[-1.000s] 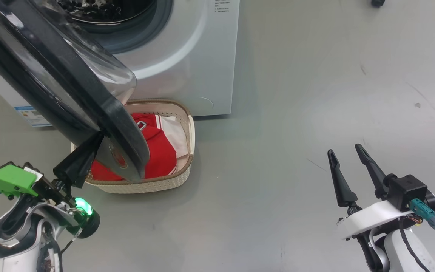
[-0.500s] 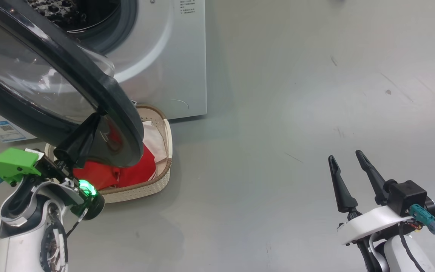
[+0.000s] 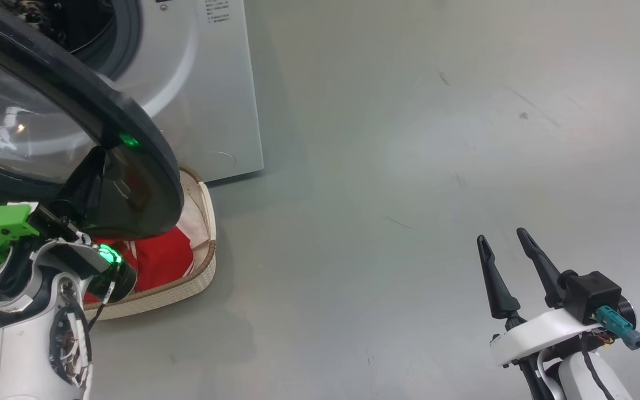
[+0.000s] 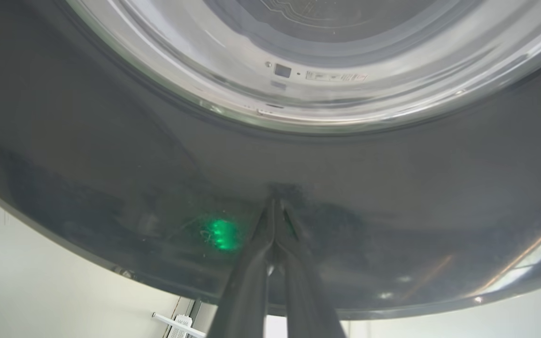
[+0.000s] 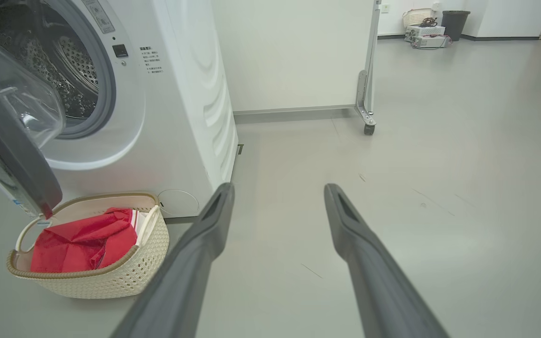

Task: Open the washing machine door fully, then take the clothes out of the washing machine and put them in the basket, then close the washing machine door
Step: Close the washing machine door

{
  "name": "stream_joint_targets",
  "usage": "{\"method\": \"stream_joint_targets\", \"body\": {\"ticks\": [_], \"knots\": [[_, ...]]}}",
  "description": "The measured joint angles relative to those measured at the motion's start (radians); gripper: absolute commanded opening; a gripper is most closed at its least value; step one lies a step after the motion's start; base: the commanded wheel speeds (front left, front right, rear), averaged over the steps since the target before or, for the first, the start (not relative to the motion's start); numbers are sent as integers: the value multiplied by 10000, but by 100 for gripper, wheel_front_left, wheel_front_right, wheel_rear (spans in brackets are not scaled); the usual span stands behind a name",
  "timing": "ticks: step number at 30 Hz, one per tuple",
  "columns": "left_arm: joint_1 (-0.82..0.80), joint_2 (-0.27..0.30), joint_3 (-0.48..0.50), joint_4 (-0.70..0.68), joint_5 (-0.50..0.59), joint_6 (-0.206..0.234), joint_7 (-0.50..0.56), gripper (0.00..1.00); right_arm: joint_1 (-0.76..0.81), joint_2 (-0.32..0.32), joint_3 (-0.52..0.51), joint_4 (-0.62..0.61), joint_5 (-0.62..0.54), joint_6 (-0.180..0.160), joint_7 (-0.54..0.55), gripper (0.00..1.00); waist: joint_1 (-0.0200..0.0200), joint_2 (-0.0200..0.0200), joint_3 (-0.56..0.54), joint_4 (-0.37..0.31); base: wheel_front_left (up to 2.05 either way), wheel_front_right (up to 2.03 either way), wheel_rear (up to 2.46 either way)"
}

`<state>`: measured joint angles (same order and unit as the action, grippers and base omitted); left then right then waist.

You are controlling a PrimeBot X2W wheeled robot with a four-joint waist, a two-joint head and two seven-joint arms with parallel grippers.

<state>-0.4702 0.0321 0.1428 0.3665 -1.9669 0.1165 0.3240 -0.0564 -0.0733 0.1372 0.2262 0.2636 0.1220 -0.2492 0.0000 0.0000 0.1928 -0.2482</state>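
The washing machine door (image 3: pixel 131 144) stands partly open, its black rim hanging over the basket. My left gripper (image 3: pixel 95 178) is shut, and its tips (image 4: pixel 275 202) press against the outer face of the glossy rim (image 4: pixel 111 141). The white washing machine (image 3: pixel 209 83) shows a bare steel drum (image 5: pixel 64 70). On the floor in front of it stands the cream basket (image 3: pixel 207 261), holding the red clothes (image 3: pixel 159 258) and a white cloth (image 3: pixel 189 222). The door (image 5: pixel 12 159) hides part of the basket (image 5: pixel 111 281). My right gripper (image 3: pixel 500 235) hangs open over bare floor, far to the right.
Grey floor spreads to the right of the machine (image 5: pixel 176 117). A metal frame leg on a caster (image 5: pixel 367 94) stands by the back wall. A dark bin and some boxes (image 5: pixel 453 21) sit far off in the corner.
The head camera has turned, so the machine, door and basket slid left in its view. My left gripper stays shut against the door rim, which has swung with it. The right gripper has moved a little and stays open.
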Motion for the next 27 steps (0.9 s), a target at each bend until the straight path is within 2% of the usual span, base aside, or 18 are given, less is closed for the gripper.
{"method": "stream_joint_targets", "body": {"ticks": [18, 27], "knots": [[-917, -17, -15, 1212, 151, -560, -1781, 0, 58, 119, 12, 4, 82, 0, 0, 100, 0, 0, 101, -1266, 0, 0, 0], [-1050, -69, -504, 1850, 52, -823, -1856, 0, 252, 134, -397, -138, 92, 0, 0, 100, 0, 0, 73, -1209, 0, 0, 0]]}}
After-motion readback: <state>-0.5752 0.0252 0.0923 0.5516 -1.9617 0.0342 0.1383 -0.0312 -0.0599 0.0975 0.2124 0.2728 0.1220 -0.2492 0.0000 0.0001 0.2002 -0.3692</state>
